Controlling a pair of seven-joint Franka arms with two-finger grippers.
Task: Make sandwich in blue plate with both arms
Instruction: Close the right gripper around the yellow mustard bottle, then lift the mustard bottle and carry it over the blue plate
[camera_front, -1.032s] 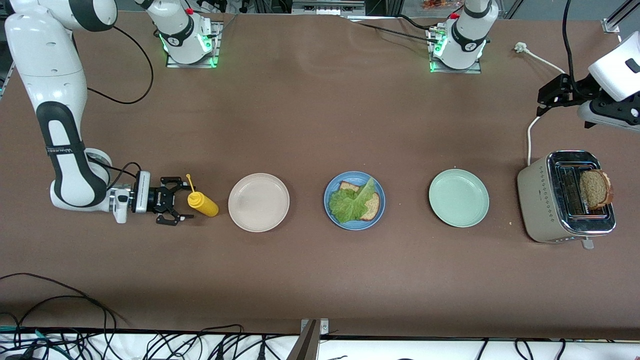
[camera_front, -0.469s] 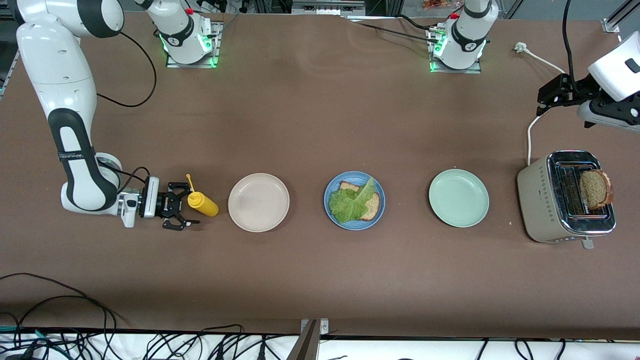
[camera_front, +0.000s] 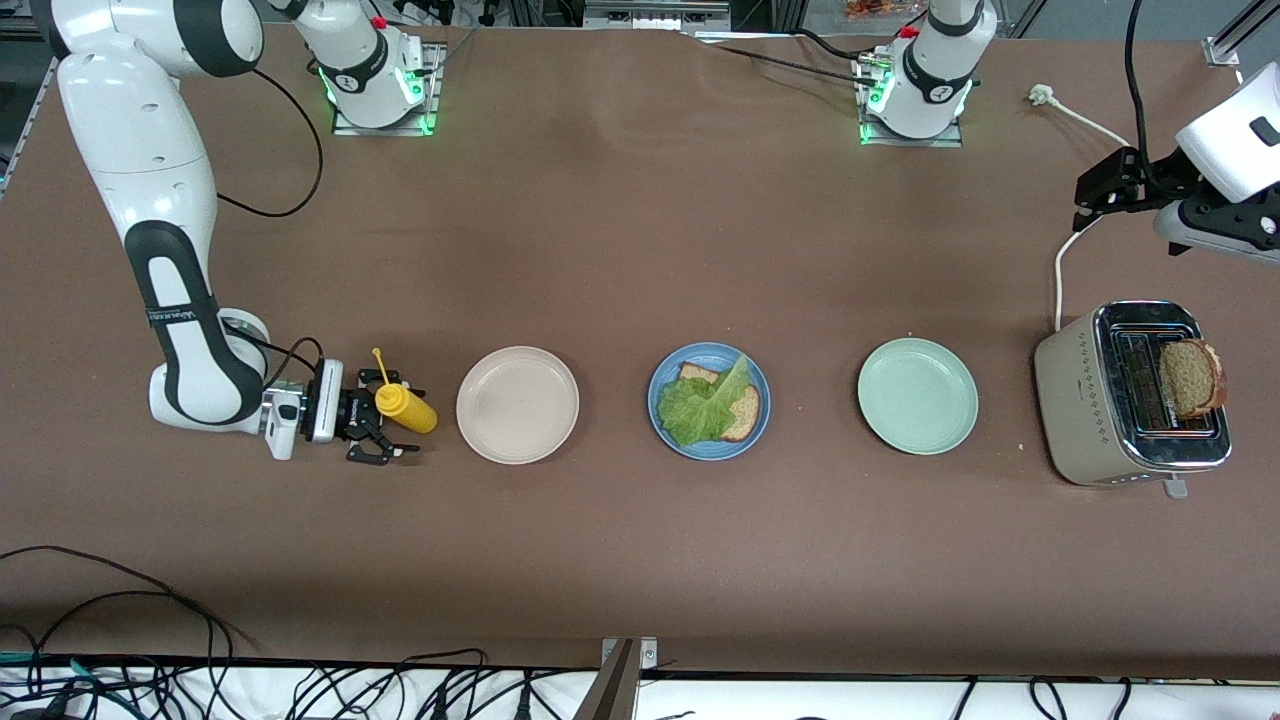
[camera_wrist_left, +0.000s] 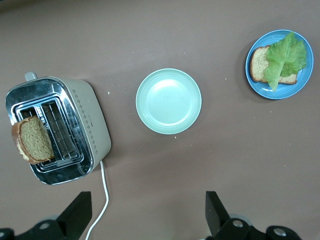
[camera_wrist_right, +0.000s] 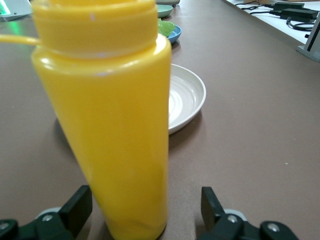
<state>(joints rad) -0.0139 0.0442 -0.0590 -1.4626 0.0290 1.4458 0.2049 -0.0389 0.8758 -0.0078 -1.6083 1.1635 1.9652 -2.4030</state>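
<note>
The blue plate (camera_front: 712, 451) sits mid-table and holds a brown bread slice (camera_front: 746, 414) under a green lettuce leaf (camera_front: 700, 405). They also show in the left wrist view: the plate (camera_wrist_left: 300, 90), bread (camera_wrist_left: 259, 65) and lettuce (camera_wrist_left: 285, 57). A second slice (camera_front: 1190, 378) sticks up from the toaster (camera_front: 1075, 400). My right gripper (camera_front: 400, 420) is open low at the table, one finger on each side of the yellow squeeze bottle (camera_front: 408, 410), which fills the right wrist view (camera_wrist_right: 115, 125) between the jaws of the right gripper (camera_wrist_right: 145, 210). My left gripper (camera_front: 1105, 185) waits open, high above the table by the toaster; it shows in its own wrist view (camera_wrist_left: 147, 212).
A beige-white plate (camera_front: 517, 404) lies between the bottle and the blue plate. A pale green plate (camera_front: 917, 396) lies between the blue plate and the toaster. The toaster's white cable (camera_front: 1060, 270) runs toward the bases. Black cables hang along the table's near edge.
My right gripper has slid toward the yellow bottle, and its open fingers now stand on either side of it. The left arm has not moved.
</note>
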